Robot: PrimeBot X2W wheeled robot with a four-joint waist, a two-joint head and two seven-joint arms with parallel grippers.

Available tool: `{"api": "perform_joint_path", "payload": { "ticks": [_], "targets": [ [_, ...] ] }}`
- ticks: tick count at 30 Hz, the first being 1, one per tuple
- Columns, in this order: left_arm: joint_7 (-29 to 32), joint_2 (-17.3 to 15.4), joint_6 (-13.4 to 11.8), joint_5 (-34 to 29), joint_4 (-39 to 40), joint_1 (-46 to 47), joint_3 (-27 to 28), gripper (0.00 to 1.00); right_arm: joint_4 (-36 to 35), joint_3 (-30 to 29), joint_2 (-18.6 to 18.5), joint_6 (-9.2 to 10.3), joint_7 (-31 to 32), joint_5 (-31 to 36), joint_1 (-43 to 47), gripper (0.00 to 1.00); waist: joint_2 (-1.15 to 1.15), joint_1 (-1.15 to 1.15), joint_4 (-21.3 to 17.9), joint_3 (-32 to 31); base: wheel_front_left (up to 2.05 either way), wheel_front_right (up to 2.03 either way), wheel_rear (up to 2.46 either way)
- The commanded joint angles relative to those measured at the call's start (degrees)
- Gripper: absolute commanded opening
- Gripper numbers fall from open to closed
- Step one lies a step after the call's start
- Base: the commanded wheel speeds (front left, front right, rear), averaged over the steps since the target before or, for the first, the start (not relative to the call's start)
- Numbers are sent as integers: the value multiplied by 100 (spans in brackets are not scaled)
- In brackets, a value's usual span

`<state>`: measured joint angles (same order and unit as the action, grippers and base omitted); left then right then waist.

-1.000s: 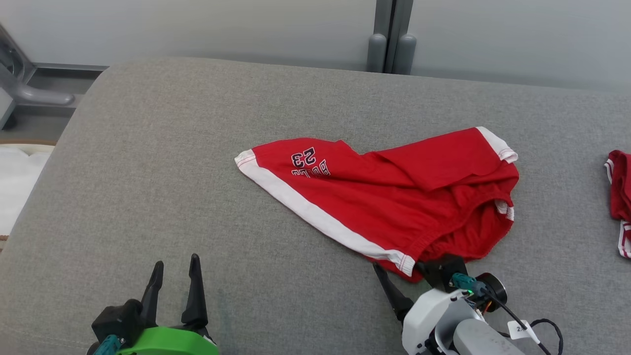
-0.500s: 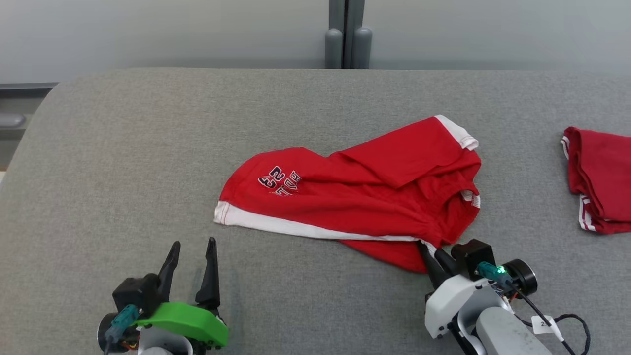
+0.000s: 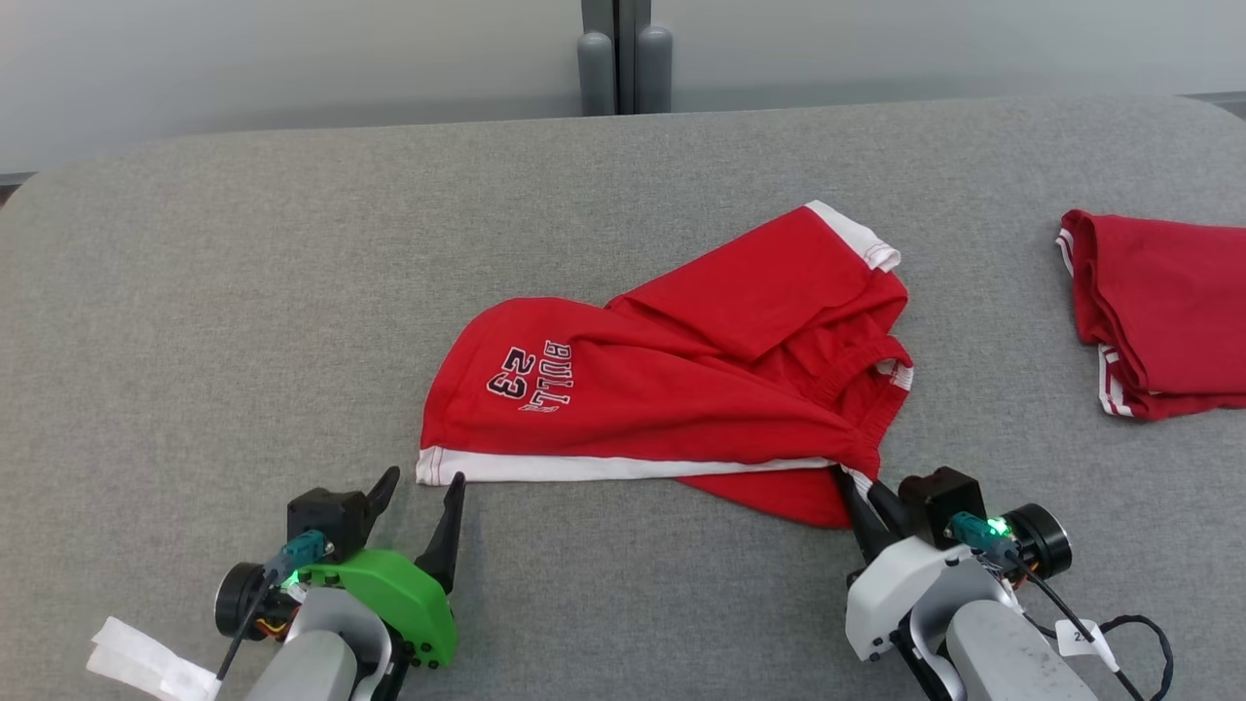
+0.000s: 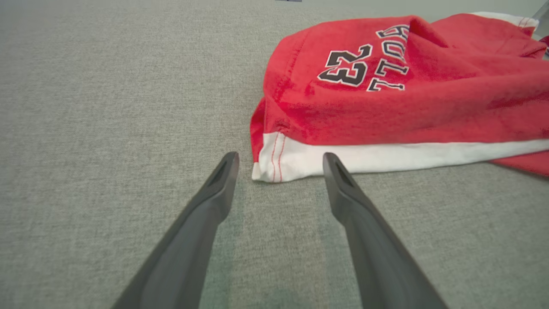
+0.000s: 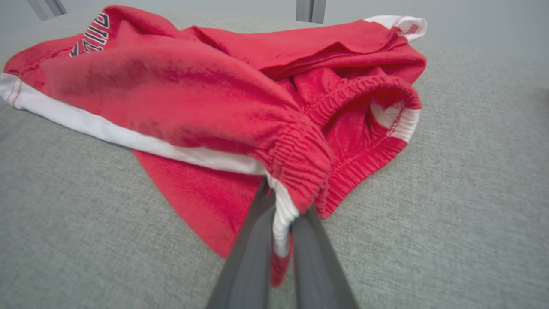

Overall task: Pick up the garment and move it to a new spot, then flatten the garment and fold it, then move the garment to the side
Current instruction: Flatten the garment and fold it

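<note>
Garment (image 3: pixel 662 389): red shorts with a white side stripe and a "23" print, lying rumpled near the middle of the grey table (image 3: pixel 243 292). One leg is folded over towards the far right, and the waistband is bunched at the right end.

Right claw (image 3: pixel 857 484): at the near right corner of the garment, closed on the gathered waistband where the white stripe ends. In the right wrist view the stripe's end is pinched between the two fingers and the red cloth bulges over their tips.

Left claw (image 3: pixel 422 478): open, fingers spread. The stripe's hem corner sits just beyond the tips and between them. I cannot tell whether they touch.

Arms: the right forearm enters from the lower right, its fingers pointing up and slightly left, low over the table. The left forearm enters from the lower left, its fingers angled up and right.

A second red garment (image 3: pixel 1158 312) lies at the far right, well apart.
</note>
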<state>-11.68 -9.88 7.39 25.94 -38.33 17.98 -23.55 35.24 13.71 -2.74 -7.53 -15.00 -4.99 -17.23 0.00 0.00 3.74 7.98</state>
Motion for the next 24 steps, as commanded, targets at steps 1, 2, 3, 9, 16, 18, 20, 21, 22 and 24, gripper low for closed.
{"api": "perform_joint_path", "payload": {
  "ticks": [1,2,3,9,16,18,20,21,22,24],
  "targets": [
    [-48,-64,15,114,-95,153,-80,100,-19,11,-31,9,-25,-30,-51,0,0,0,-43,44,0,0,0],
    [-70,-89,15,175,-184,213,-179,100,-16,25,-31,9,-25,-29,-56,0,0,0,-57,56,0,0,0],
    [-107,-111,15,221,-237,251,-232,100,-18,33,-31,9,-25,-29,-62,0,0,0,-67,67,0,0,0],
    [-269,-173,16,556,-438,425,-685,100,-16,52,-32,9,-25,0,-96,0,0,0,-120,124,0,0,0],
    [-354,-259,17,768,-443,515,-991,100,-44,66,-31,9,-25,13,-91,0,0,0,-164,157,0,0,0],
    [-360,-284,17,806,-419,537,-1027,87,-52,70,-31,9,-25,22,-102,0,0,0,-175,173,0,0,0],
    [-353,-307,17,842,-380,537,-1011,57,-66,71,-31,9,-25,29,-115,0,0,0,-187,192,0,0,0],
    [-354,-320,17,855,-370,526,-996,43,-68,70,-31,9,-25,33,-123,0,0,0,-196,202,0,0,0],
    [-354,-336,17,866,-356,522,-982,36,-74,68,-32,9,-25,32,-134,0,0,0,-204,211,0,0,0],
    [-354,-361,17,894,-326,515,-939,11,-90,54,-32,9,-25,41,-167,0,0,0,-219,229,0,0,0]
  ]
}}
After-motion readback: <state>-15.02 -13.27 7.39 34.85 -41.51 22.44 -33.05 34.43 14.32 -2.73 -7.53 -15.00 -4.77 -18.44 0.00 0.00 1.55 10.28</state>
